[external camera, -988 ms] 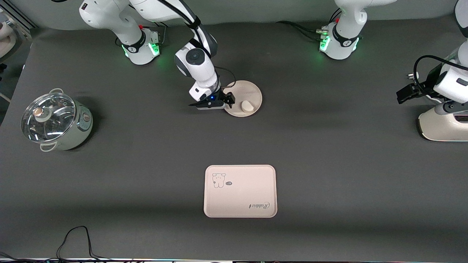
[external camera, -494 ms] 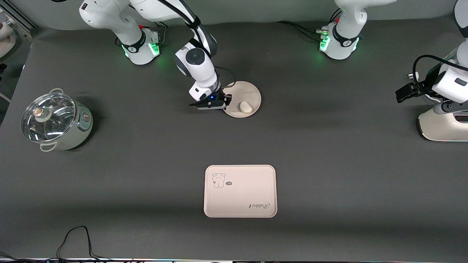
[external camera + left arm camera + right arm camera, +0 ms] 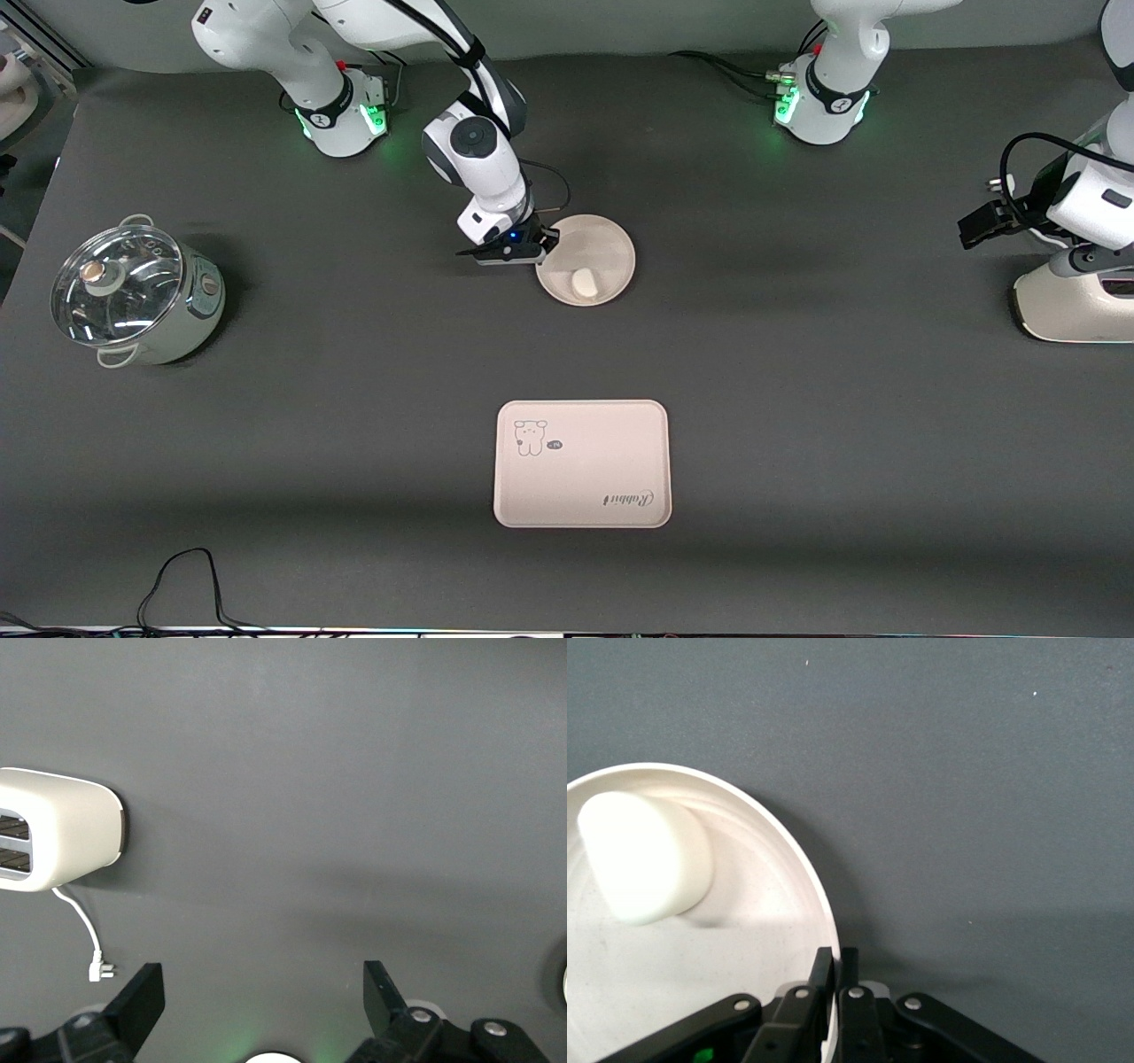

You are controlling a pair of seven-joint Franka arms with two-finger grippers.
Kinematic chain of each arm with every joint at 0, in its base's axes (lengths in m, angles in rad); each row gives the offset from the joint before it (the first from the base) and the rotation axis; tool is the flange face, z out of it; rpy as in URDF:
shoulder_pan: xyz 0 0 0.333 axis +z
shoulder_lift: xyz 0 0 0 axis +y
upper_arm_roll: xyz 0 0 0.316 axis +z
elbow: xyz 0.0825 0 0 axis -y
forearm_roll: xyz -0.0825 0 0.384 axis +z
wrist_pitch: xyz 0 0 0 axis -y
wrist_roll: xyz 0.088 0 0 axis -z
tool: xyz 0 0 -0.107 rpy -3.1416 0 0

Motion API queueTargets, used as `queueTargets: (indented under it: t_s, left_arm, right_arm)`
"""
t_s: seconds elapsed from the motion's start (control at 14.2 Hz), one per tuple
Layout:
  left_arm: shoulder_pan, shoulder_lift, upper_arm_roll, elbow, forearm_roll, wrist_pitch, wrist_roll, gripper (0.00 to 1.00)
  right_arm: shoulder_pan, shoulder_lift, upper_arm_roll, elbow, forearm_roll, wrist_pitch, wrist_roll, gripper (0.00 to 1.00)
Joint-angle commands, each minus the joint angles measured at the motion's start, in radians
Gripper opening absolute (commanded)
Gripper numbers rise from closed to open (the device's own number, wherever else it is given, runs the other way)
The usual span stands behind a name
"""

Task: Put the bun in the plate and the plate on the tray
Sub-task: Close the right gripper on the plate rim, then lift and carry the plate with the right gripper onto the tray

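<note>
The round cream plate (image 3: 602,252) carries the small white bun (image 3: 584,283) and rests on the table near the robots' bases. My right gripper (image 3: 547,241) is shut on the plate's rim at the edge toward the right arm's end. In the right wrist view the rim (image 3: 819,912) sits pinched between the fingers (image 3: 822,970), with the bun (image 3: 645,857) lying in the plate. The pinkish tray (image 3: 581,463) with the "Rabbit" script lies nearer the front camera. My left gripper (image 3: 974,227) is open and waits above the table at the left arm's end, its fingers (image 3: 140,997) wide apart.
A lidded pot (image 3: 133,292) stands at the right arm's end. A white toaster (image 3: 1074,303) with a cord and plug stands at the left arm's end; it also shows in the left wrist view (image 3: 58,828). A black cable (image 3: 182,576) lies at the table's near edge.
The right gripper closed on the plate's rim. The plate shifted toward the front camera, and the bun slid with it. The left arm barely moved.
</note>
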Motion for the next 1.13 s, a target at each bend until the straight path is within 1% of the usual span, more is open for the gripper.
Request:
queueTargets:
  t_s: [0.0,0.21,0.28,0.42,0.56,0.71,0.85,0.92,1.06]
  left_arm:
    - [0.003,-0.019,-0.004,0.007,-0.001,-0.030,0.005,1.00]
    - [0.003,-0.019,-0.003,0.011,-0.001,-0.036,0.005,1.00]
    - [0.003,-0.019,-0.004,0.011,-0.001,-0.038,0.005,1.00]
    - [0.003,-0.019,-0.003,0.011,-0.001,-0.038,0.005,1.00]
    - [0.003,-0.019,-0.003,0.011,-0.001,-0.038,0.005,1.00]
    - [0.002,-0.018,-0.004,0.013,-0.001,-0.038,0.005,1.00]
    - [0.003,-0.018,-0.004,0.013,-0.001,-0.038,0.005,1.00]
    - [0.002,-0.018,-0.004,0.013,-0.001,-0.038,0.005,1.00]
    - [0.002,-0.018,-0.004,0.015,-0.001,-0.038,0.005,1.00]
  right_arm:
    - [-0.027,-0.057,0.000,-0.003,0.007,-0.035,-0.013,0.03]
    - [-0.096,-0.162,0.000,0.003,0.010,-0.164,-0.109,0.03]
    - [-0.110,-0.196,0.000,0.005,0.010,-0.193,-0.114,0.03]
    - [-0.113,-0.254,0.000,0.018,0.011,-0.227,-0.114,0.03]
    - [-0.116,-0.285,-0.002,0.046,0.024,-0.262,-0.114,0.03]
    - [-0.122,-0.285,-0.002,0.093,0.071,-0.286,-0.126,0.02]
    - [-0.148,-0.273,-0.002,0.126,0.077,-0.287,-0.149,0.02]
    - [-0.156,-0.250,-0.002,0.150,0.077,-0.287,-0.172,0.02]
    - [-0.200,-0.184,-0.002,0.236,0.079,-0.301,-0.195,0.01]
